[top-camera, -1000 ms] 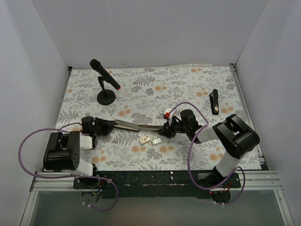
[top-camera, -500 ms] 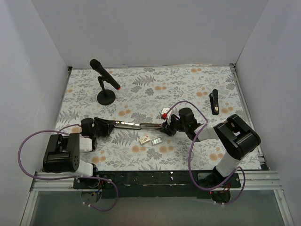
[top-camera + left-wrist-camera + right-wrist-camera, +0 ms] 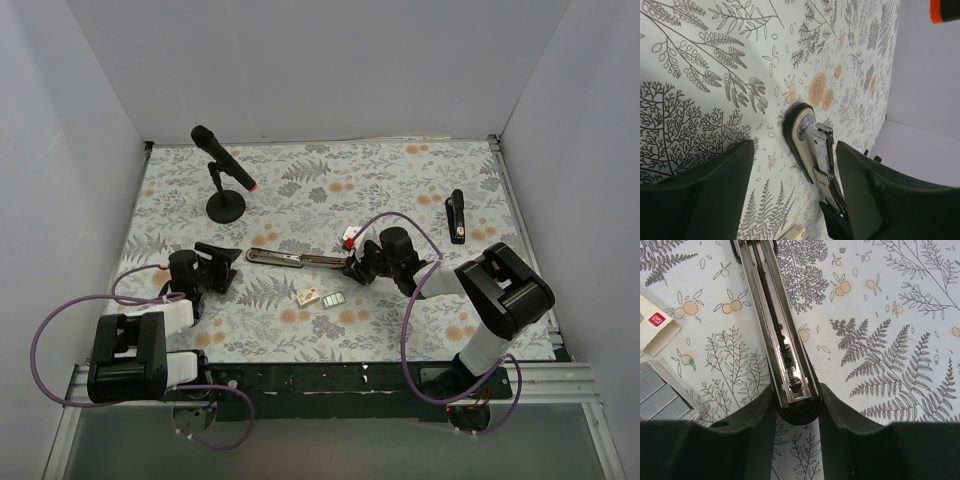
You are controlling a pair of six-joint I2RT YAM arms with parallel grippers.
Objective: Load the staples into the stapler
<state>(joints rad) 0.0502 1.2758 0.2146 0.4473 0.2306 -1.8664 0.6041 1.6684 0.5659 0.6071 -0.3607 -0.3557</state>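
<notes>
1. We saw the long, slim silver-grey metal stapler [image 3: 295, 260] lying opened, its rail facing up.
2. The right gripper [image 3: 358, 268] was clamped on the stapler's right end.
3. The left gripper [image 3: 228, 268] had its fingers apart, just off the stapler's left end.
4. The whitish cardboard staple box [image 3: 308, 296] lay just nearside of the stapler.
5. The silvery staple block [image 3: 333, 298] lay beside it.

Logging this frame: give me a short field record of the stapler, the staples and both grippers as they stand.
stapler: lies opened out on the table, rail facing up
rail: spring visible, no staples in the part shown
staple block: on the table, on the near side of the stapler
box: beside the staple block, to its left
left gripper: open, at the stapler's left end, not touching it
right gripper: shut on the stapler's right end
loading: not yet done
</notes>
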